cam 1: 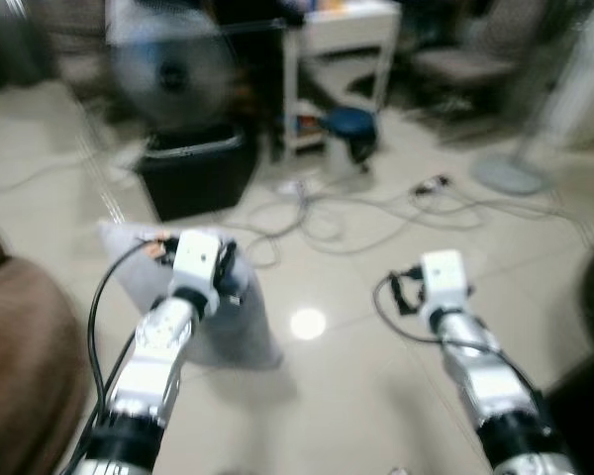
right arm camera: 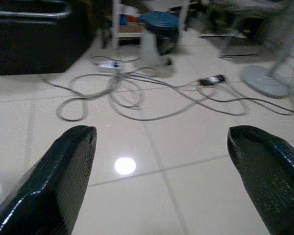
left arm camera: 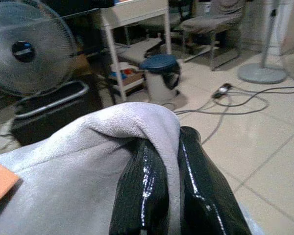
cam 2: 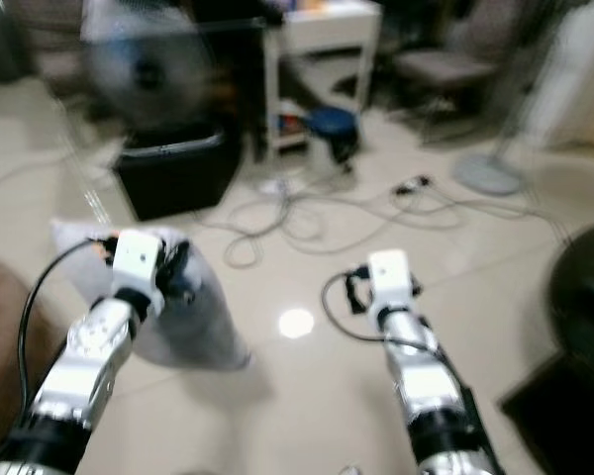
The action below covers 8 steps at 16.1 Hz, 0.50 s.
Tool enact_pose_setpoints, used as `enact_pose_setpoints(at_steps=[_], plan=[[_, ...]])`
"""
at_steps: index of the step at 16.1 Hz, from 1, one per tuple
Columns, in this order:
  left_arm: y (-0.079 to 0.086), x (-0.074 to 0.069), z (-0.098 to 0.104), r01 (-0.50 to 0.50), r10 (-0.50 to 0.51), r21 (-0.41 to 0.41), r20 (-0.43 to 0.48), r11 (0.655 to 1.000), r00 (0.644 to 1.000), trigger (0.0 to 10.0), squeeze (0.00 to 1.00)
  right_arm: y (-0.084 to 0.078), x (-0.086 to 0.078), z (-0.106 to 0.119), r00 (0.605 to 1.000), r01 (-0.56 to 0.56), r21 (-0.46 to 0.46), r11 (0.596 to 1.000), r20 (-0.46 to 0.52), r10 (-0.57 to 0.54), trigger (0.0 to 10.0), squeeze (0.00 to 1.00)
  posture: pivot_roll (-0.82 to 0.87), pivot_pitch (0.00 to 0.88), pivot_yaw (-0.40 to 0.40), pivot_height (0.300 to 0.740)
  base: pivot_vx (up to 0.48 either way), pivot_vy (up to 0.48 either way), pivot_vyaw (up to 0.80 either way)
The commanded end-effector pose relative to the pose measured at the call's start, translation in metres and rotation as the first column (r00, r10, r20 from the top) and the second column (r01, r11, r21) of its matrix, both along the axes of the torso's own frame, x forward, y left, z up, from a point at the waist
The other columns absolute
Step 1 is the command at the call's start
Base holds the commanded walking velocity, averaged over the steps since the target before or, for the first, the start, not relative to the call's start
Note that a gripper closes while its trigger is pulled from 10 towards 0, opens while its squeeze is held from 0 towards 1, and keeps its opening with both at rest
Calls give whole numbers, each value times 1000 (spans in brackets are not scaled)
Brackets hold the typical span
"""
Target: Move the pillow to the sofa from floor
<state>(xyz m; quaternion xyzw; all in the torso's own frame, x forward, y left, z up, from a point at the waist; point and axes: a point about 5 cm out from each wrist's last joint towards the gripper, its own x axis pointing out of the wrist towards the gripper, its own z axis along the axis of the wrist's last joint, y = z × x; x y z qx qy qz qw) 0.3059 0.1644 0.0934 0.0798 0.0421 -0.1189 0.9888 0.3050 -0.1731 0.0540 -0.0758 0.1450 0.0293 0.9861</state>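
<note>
The pillow [cam 1: 233, 327] is pale grey and hangs off the tiled floor from my left gripper [left arm camera: 170, 147], which is shut on its top edge. In the left wrist view a fold of the grey fabric [left arm camera: 137, 120] is pinched between the two black fingers [left arm camera: 206, 186]. The brown sofa [cam 1: 20, 356] shows at the left edge, just left of my left arm. My right gripper [right arm camera: 161, 142] stands open over bare tile to the right of the pillow, with nothing between its fingers [right arm camera: 63, 171].
A standing fan [cam 1: 168, 69] on a black box [cam 1: 198, 168] is ahead on the left. A white shelf unit [cam 1: 342, 59], a blue-lidded bin [cam 1: 351, 129] and loose cables [cam 1: 317, 218] lie ahead. A fan base [cam 1: 510, 173] is at right.
</note>
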Motion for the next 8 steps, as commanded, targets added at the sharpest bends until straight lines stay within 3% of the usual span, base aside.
enact_pose_setpoints(at_steps=[1, 8], plan=[[8, 2, 10, -20, 20, 9, 37, 1000, 999, 10000, 0, 10, 3, 5, 999, -35, 4, 999, 17, 35, 10000, 0, 61, 0, 20, 740, 0, 480, 0], [7, 3, 14, -44, 41, 28, 88, 999, 995, 10000, 0, 12, 1, 2, 999, -49, 20, 999, -1, 49, 10000, 0, 57, 0, 17, 740, 0, 0, 0]])
